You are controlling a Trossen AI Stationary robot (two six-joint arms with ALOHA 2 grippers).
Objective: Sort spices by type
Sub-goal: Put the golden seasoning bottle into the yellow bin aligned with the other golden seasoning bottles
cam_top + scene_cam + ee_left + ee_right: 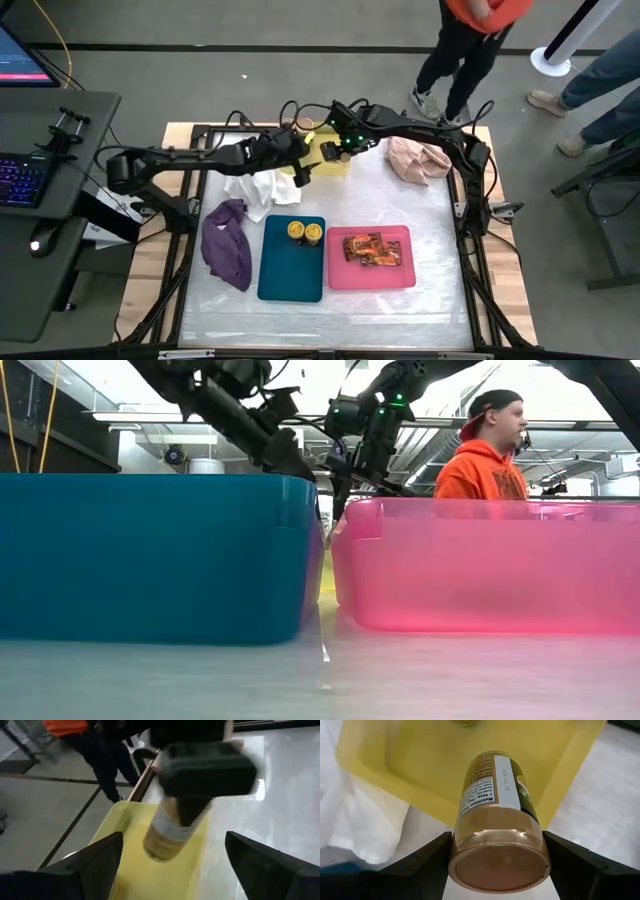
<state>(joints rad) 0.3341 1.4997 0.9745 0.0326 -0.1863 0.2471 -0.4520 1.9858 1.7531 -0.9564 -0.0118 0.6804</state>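
Now the right gripper, fingers clamped on a small round tan-lidded spice jar, holds it above the yellow rectangular tray, apparently for sorting; the left gripper hovers beside, fingers spread.

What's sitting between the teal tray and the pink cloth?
The pink rectangular tray with orange-red foil packets lies diagonally between teal tray and pink cloth, in the high view.

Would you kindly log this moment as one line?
right gripper: holds tan-lid jar over yellow tray | left gripper: open beside it
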